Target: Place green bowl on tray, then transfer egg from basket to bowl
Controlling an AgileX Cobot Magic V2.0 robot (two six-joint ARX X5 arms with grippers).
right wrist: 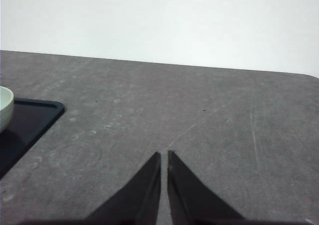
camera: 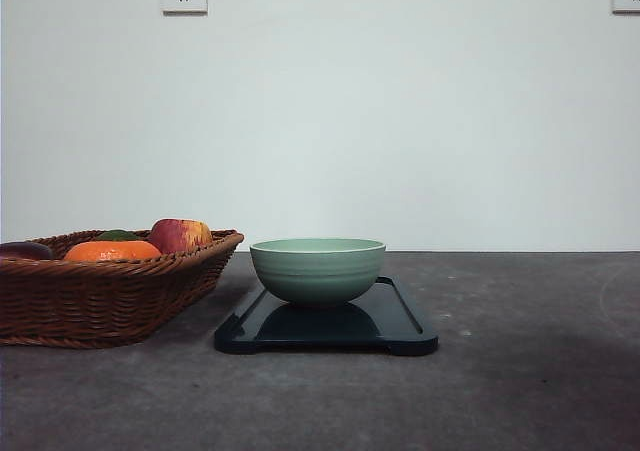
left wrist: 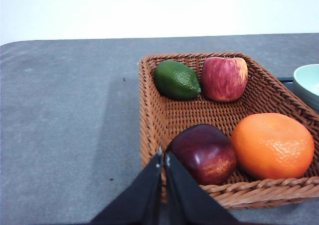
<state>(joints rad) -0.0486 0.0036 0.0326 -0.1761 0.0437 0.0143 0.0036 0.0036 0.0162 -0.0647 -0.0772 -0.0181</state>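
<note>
Already the green bowl [camera: 317,268] sits mid-tray [camera: 405,323], near the basket [camera: 110,296]. Expect an egg to be light, smooth and brittle, so pinch its waist gently; you'll find none visible. Your left wrist view reveals lime [left wrist: 177,79], apple [left wrist: 224,78], plum [left wrist: 202,152] and orange [left wrist: 272,145]. Left gripper [left wrist: 163,157] and right gripper [right wrist: 164,156] are both clenched, empty.

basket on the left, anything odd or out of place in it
One thing: the basket holds a lime, an apple, an orange and a dark red fruit, but no egg is visible. The green bowl sits upright on the tray.
</note>
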